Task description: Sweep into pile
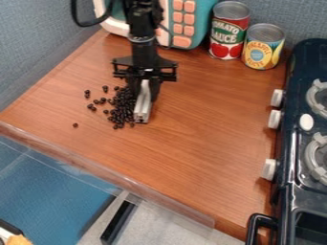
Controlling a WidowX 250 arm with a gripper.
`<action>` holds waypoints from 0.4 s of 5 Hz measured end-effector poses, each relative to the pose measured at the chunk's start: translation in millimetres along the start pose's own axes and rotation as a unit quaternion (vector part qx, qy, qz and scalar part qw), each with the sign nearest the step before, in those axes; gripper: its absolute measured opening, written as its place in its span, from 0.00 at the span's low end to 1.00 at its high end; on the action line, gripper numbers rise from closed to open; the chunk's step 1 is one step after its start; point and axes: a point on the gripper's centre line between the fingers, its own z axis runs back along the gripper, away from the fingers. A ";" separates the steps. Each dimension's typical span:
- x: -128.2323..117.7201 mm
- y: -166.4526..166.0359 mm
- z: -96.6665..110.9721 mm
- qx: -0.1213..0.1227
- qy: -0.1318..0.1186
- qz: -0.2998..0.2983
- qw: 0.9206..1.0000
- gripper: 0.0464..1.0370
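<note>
Many beans [121,106] lie left of the bar [142,108]. The gripper [145,89] clasps it, long axis front to back, end toward the camera.

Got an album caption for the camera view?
Black gripper holding a grey bar beside scattered black beans on a brown counter.

The small beans [119,112] are showing black against the reddish-brown wood grain of the bench [198,139]. The taller can [227,31] is displaying red, green and white with red tomatoes, the shorter can [262,51] yellow and blue. The toy appliance [202,22] is pairing teal and white with coral buttons [183,29], while white knobs [275,119] are standing out on the dark navy stove [289,153].
</note>
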 end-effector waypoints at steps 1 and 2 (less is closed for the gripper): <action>-1.7 4.5 -0.2 -0.001 -0.002 0.016 1.000 0.33; -3.1 14.9 0.4 0.001 0.000 0.031 1.000 0.33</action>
